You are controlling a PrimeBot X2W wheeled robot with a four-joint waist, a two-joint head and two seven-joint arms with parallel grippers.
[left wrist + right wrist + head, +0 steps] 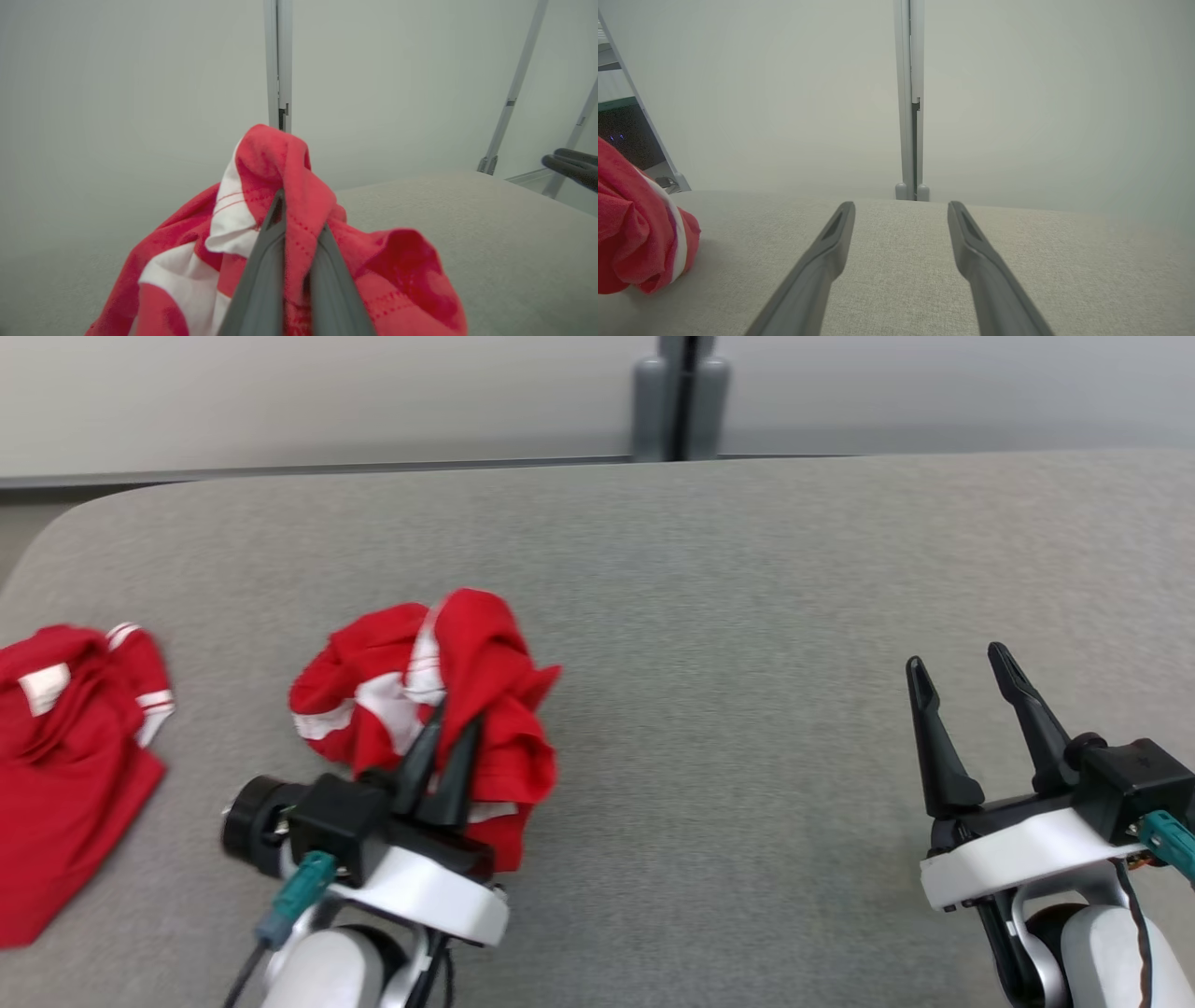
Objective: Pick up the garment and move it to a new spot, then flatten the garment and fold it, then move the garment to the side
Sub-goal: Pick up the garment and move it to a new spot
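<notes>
A crumpled red garment (439, 691) with white stripes is bunched up left of the table's middle. My left gripper (455, 721) is shut on a fold of it; in the left wrist view the red cloth (299, 205) is pinched between the two dark fingers and drapes over their tips. Its red edge (640, 233) lies at the left of the right wrist view. My right gripper (957, 663) hovers open over bare table at the lower right, nothing between its fingers (971, 238).
A second red and white garment (65, 756) lies at the table's left edge. The grey fabric-covered table (747, 616) is bare across the middle and right. A grey post (680, 397) stands behind the far edge against a pale wall.
</notes>
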